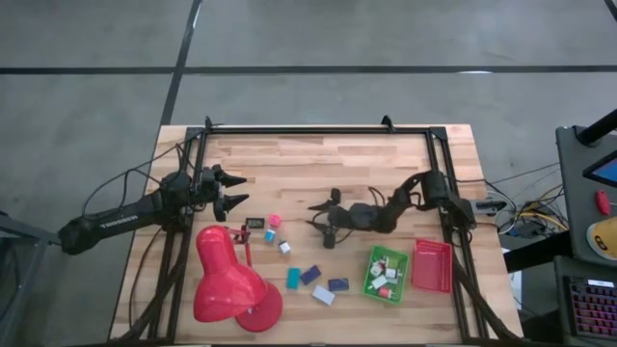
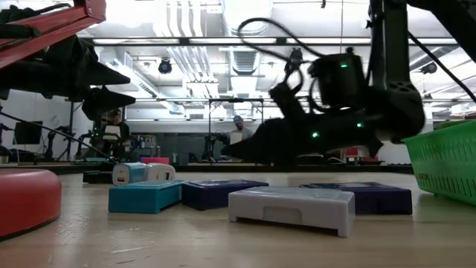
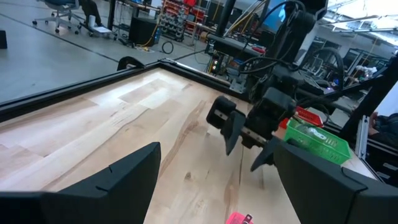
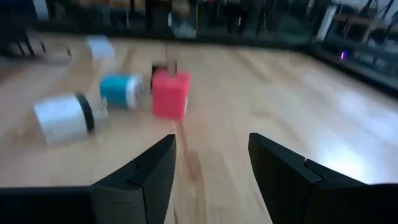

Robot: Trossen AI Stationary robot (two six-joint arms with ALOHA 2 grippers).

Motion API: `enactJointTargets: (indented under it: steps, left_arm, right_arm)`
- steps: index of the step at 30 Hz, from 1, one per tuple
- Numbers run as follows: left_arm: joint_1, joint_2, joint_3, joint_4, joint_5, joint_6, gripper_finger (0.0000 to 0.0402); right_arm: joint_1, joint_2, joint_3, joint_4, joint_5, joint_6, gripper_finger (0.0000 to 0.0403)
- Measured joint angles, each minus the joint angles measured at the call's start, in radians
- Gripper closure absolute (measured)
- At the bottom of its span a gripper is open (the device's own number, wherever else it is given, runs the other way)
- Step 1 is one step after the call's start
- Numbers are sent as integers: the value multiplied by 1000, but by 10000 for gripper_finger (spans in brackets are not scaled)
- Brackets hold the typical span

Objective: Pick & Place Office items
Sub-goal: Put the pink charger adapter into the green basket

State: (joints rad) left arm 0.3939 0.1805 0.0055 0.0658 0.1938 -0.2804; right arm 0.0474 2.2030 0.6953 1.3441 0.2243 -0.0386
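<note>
Small office items lie scattered mid-table: a pink cube point(image 1: 275, 221), a black piece point(image 1: 255, 223), a small teal piece point(image 1: 271, 234), a white cube point(image 1: 284, 247), a teal block point(image 1: 293, 278), two dark blue blocks point(image 1: 310, 275) point(image 1: 338, 284) and a flat white block point(image 1: 323, 295). My right gripper point(image 1: 323, 224) hovers open just right of the pink cube and faces it; the right wrist view shows the pink cube point(image 4: 169, 93), teal piece point(image 4: 121, 90) and white cube point(image 4: 62, 118) ahead of the open right gripper point(image 4: 211, 168). My left gripper point(image 1: 243, 192) waits open, left of the items.
A big red desk lamp point(image 1: 231, 284) sits at the near left, its base point(image 2: 26, 197) close to the blocks. A green tray point(image 1: 386, 273) holding several pieces and a red tray point(image 1: 432, 265) stand near right. Bare wood lies toward the far edge.
</note>
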Motion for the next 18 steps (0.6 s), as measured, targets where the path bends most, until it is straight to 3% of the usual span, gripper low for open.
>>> enactJointTargets:
  steps: [7,18]
  left_arm:
    - [0,-1,0,0,0,0,82]
    - [0,0,0,0,0,0,82]
  right_arm:
    - [-7,-1,123,-241,-24,0,202]
    - [-22,0,233,-325,-90,1,202]
